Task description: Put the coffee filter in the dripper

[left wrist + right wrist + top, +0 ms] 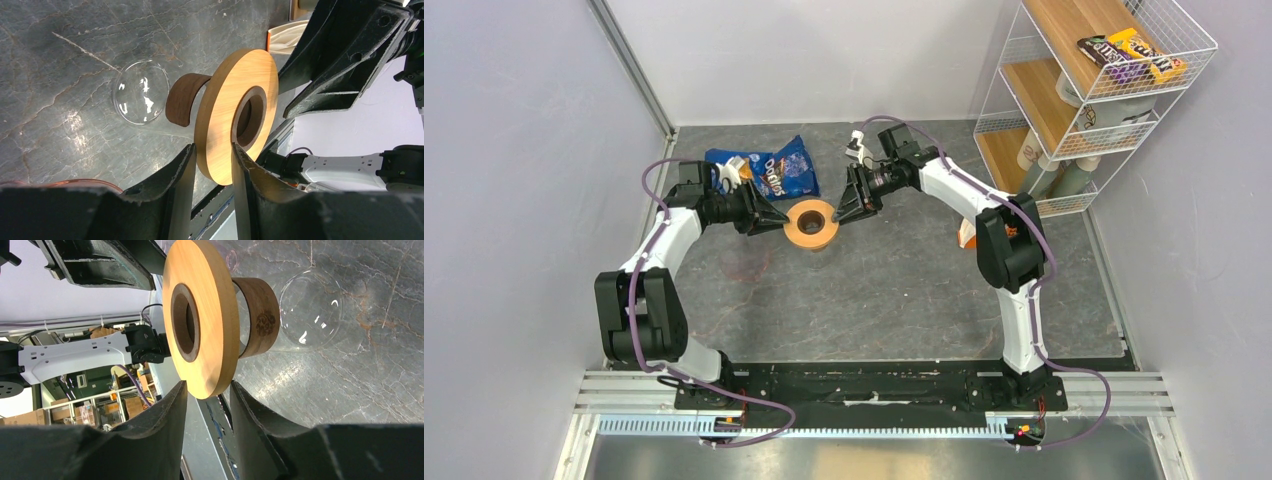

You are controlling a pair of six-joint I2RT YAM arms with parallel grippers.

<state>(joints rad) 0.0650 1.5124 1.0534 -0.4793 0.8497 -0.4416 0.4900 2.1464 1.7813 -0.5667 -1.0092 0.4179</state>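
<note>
Dripper [222, 105] is being straddled at opposite rim edges by left tool [213, 147] and right tool [207, 384] | jaws part-open, clamping cannot be told | even squeezing, disc level, is being advised.

Grey marbled table [894, 300], blue chip bag [779, 170], clear glass [140, 92], orange-and-white pack [285, 41] lying on it.

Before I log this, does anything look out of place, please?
A blue chip bag lies behind the dripper, odd beside coffee gear. The left end effector and right end effector both flank its rim; its centre is empty.
</note>
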